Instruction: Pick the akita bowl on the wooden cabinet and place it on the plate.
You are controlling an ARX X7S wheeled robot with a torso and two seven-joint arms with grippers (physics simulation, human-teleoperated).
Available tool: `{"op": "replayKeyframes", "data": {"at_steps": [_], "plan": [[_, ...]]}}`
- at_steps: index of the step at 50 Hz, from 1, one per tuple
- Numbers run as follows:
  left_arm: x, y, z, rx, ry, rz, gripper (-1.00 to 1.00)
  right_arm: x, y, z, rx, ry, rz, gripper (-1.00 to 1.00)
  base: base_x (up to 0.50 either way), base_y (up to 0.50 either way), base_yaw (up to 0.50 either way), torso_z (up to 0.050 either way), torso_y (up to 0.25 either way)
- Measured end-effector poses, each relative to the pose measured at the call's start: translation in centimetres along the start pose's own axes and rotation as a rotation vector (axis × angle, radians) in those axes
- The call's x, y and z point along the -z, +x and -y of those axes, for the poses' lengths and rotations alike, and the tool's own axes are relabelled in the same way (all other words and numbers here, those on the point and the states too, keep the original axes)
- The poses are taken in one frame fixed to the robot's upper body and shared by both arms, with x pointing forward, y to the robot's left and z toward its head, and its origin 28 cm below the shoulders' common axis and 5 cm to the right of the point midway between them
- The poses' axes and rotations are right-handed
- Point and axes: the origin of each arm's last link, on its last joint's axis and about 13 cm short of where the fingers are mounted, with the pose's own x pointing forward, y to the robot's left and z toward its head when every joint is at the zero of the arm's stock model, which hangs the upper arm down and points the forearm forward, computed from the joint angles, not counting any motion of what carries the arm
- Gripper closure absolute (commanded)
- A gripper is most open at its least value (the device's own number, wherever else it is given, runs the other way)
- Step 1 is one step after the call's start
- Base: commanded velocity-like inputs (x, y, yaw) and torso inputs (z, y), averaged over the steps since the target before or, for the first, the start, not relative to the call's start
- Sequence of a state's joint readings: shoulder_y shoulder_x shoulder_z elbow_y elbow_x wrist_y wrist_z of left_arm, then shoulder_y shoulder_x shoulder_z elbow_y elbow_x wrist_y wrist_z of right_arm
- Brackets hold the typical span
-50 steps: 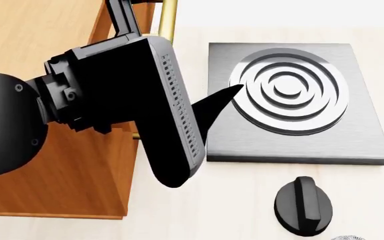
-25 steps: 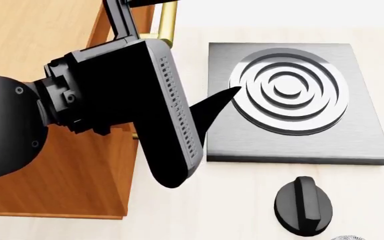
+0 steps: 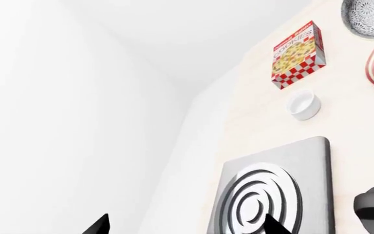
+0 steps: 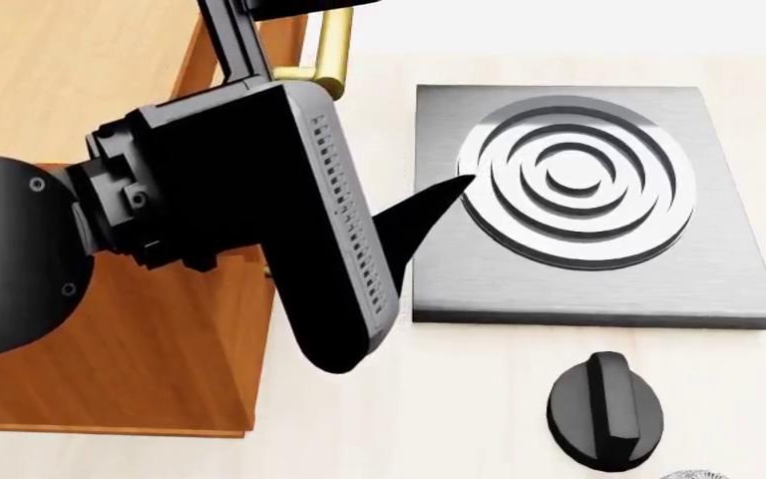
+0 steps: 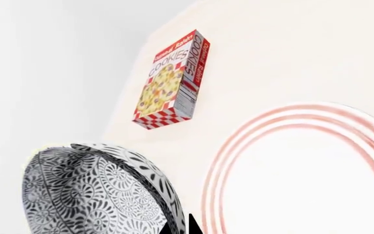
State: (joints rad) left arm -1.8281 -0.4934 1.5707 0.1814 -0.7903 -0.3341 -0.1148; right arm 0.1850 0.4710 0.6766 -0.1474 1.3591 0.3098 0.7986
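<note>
From the left wrist, two dark fingertips (image 3: pixel 272 225) stand wide apart, holding nothing, above the stove plate (image 3: pixel 271 195); a patterned bowl (image 3: pixel 371 15) is cropped at the corner.

The head view is partly blocked by the left arm (image 4: pixel 223 210) beside the wooden cabinet (image 4: pixel 104 329).

From the right wrist, the akita bowl (image 5: pixel 96 192) sits beside the plate (image 5: pixel 304 180); whether the fingers grip it I cannot tell.

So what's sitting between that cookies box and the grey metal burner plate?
In the left wrist view, a small plain white cup stands between the red-checked cookies box and the square grey metal burner plate; otherwise the pale counter is bare.
</note>
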Motion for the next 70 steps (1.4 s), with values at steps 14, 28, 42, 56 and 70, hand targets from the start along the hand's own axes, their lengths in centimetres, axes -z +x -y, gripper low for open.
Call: {"op": "replayKeyframes", "data": {"at_steps": [14,28,42,56,70], "plan": [[0.3,0.0,0.1,-0.001,-0.005,-0.003,-1.00,0.1,0.8,1.1,0.050,0.014,0.008,1.00,0.00,0.00,0.00,0.001,0.001],[0.4,0.0,0.1,-0.002,-0.009,-0.003,-1.00,0.7,2.0,2.7,0.112,0.041,-0.006,1.00,0.00,0.00,0.00,0.000,0.000],[0.6,0.1,0.2,-0.001,-0.014,-0.004,-1.00,1.0,2.5,3.4,0.146,0.075,-0.025,1.00,0.00,0.00,0.00,0.000,0.001],[0.9,0.1,0.4,0.000,-0.022,-0.008,-1.00,1.3,3.0,3.7,0.165,0.088,-0.034,1.00,0.00,0.00,0.00,0.000,0.000],[1.1,0.2,0.6,0.003,-0.026,-0.012,-1.00,1.4,3.3,4.5,0.194,0.105,-0.030,1.00,0.00,0.00,0.00,0.000,0.001]]}}
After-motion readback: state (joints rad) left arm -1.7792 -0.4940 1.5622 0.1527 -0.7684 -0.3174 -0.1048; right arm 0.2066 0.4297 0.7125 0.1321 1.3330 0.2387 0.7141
